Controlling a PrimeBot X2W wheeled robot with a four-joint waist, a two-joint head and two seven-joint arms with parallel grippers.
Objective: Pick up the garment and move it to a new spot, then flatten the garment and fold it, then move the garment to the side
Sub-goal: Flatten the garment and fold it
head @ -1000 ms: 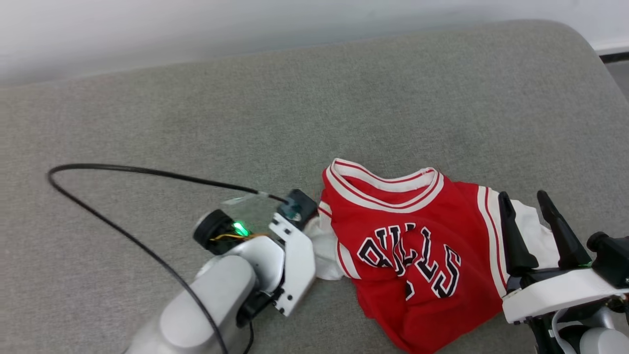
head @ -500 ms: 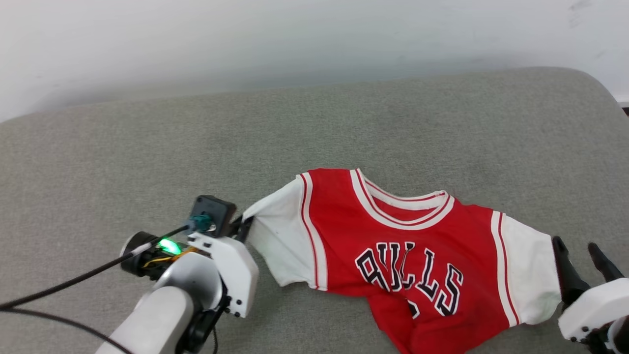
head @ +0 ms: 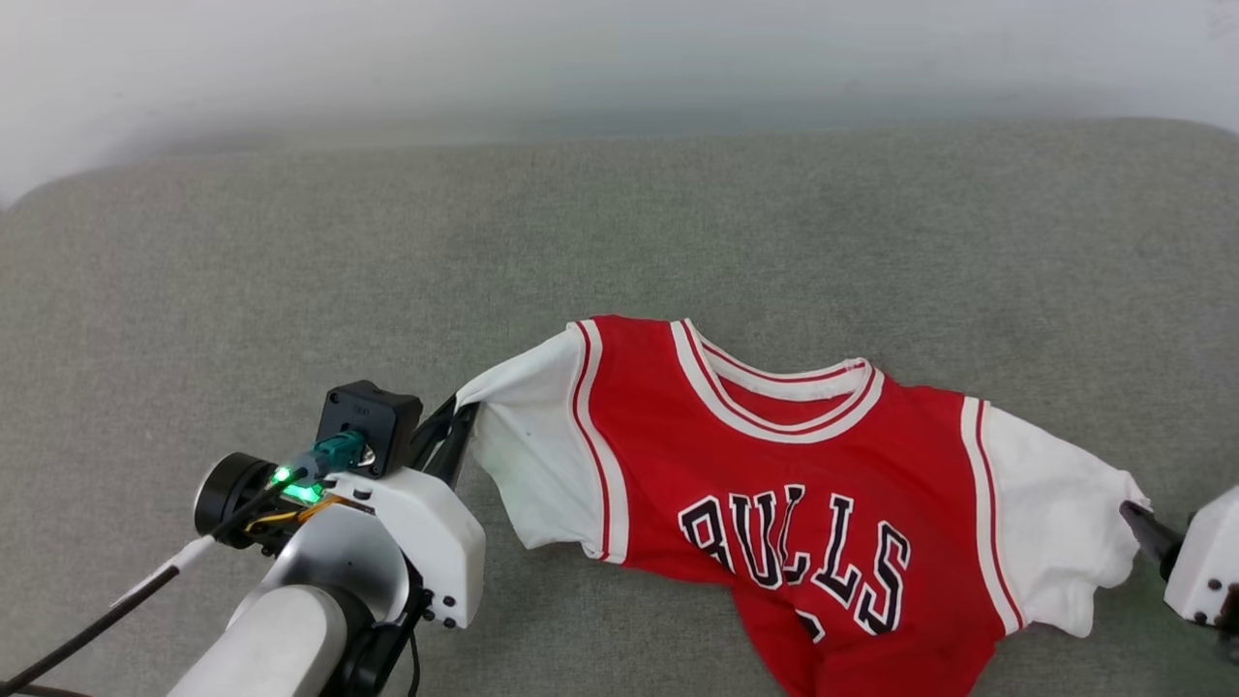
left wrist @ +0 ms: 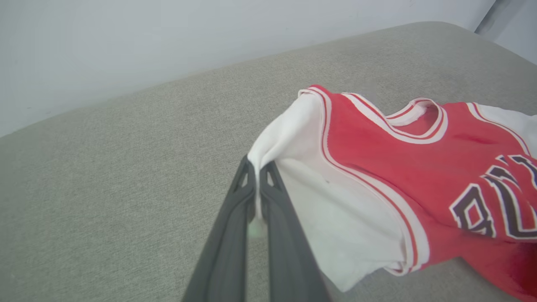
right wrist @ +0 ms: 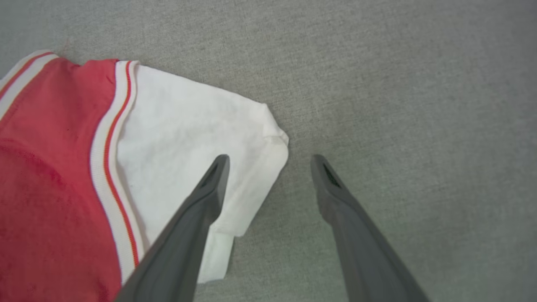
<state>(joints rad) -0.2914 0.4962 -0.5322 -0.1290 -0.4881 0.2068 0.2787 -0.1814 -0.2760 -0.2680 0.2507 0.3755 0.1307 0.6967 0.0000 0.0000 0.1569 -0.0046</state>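
Note:
The garment (head: 774,455), a red jersey with white sleeves and dark white-edged lettering, lies chest up on the grey cushion (head: 678,223), its lower part still rumpled. My left gripper (head: 453,418) is shut on the edge of the left white sleeve and holds it stretched out to the left. In the left wrist view the fingertips (left wrist: 251,165) pinch the sleeve's tip of the garment (left wrist: 398,155). My right gripper (head: 1147,528) is at the right edge, by the right sleeve. In the right wrist view it (right wrist: 268,161) stands open, one finger over the garment's white sleeve (right wrist: 188,138), the other over bare cushion.
A pale wall (head: 581,58) runs behind the cushion's far edge. A black cable (head: 87,629) trails from my left wrist toward the lower left. Bare grey cushion spreads left of and behind the jersey.
The camera has shifted. My left gripper has drawn the left sleeve out leftward, spreading the jersey wider. The right gripper has come down, open, to the tip of the right sleeve.

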